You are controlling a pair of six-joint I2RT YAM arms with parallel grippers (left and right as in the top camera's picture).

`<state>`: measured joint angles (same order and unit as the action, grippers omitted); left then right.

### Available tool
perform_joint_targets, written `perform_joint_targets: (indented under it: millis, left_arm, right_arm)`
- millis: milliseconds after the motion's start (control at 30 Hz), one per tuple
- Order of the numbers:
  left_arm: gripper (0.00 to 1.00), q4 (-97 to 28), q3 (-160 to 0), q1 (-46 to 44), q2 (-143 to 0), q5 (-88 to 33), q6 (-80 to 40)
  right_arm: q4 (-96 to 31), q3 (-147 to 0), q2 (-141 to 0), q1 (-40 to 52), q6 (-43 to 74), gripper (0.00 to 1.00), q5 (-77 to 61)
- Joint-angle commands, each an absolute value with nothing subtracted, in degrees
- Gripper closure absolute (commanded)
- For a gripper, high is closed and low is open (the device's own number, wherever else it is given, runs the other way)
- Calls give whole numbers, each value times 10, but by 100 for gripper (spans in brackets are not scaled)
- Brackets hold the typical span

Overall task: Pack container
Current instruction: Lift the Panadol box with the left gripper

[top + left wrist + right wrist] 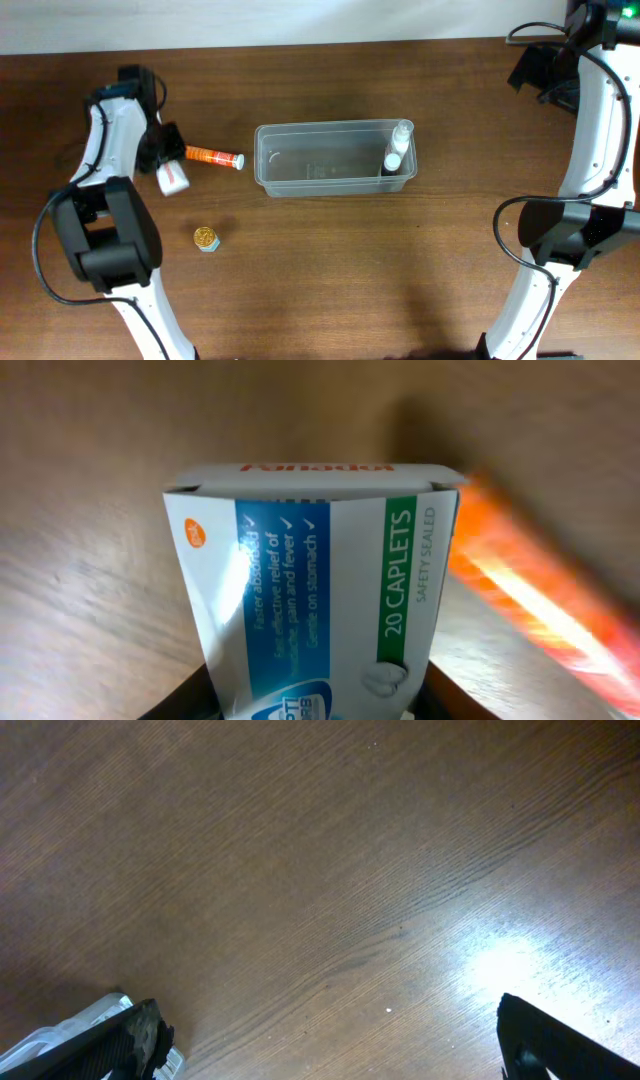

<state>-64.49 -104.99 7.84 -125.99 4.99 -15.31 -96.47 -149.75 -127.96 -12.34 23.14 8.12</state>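
Left gripper (167, 163) is pinching the caplet box (310, 600) at 9 o'clock of the container (262, 160) for packing, while the right gripper (340, 1045) is idling wide open and empty.

Place: robotics lab test bench;
Evidence: left arm (100, 140) and right arm (600, 120) at one wood-grain table (330, 260); cable (535, 30) just beside right claw (335, 1050); caplet box (310, 590) between left claw (165, 160) fingers

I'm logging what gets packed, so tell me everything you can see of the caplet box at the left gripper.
The caplet box is a small white cardboard carton with a blue panel of white print, a green band reading 20 CAPLETS, and red lettering on its closed end flap. It looks intact. The left gripper clasps its two sides with its fingers. It lies left of the container, next to an orange tube.
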Motion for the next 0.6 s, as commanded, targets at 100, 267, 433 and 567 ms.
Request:
perform_joint_targets:
  millis: [100, 267, 433, 567]
  left_arm:
    - [55, -687, -1198, -19, -1260, 55, -47]
    - [55, -685, -1240, -90, -1260, 61, -42]
    - [55, -680, -1246, -144, -1260, 61, -49]
    - [55, -681, -1246, -182, -1260, 61, -66]
  right_arm:
    - [-965, -1504, -1270, -124, 230, 2, 88]
    - [-965, -1504, -1270, -124, 230, 2, 88]
    - [-965, -1504, -1270, -124, 230, 2, 88]
    - [-965, -1504, -1270, -124, 230, 2, 88]
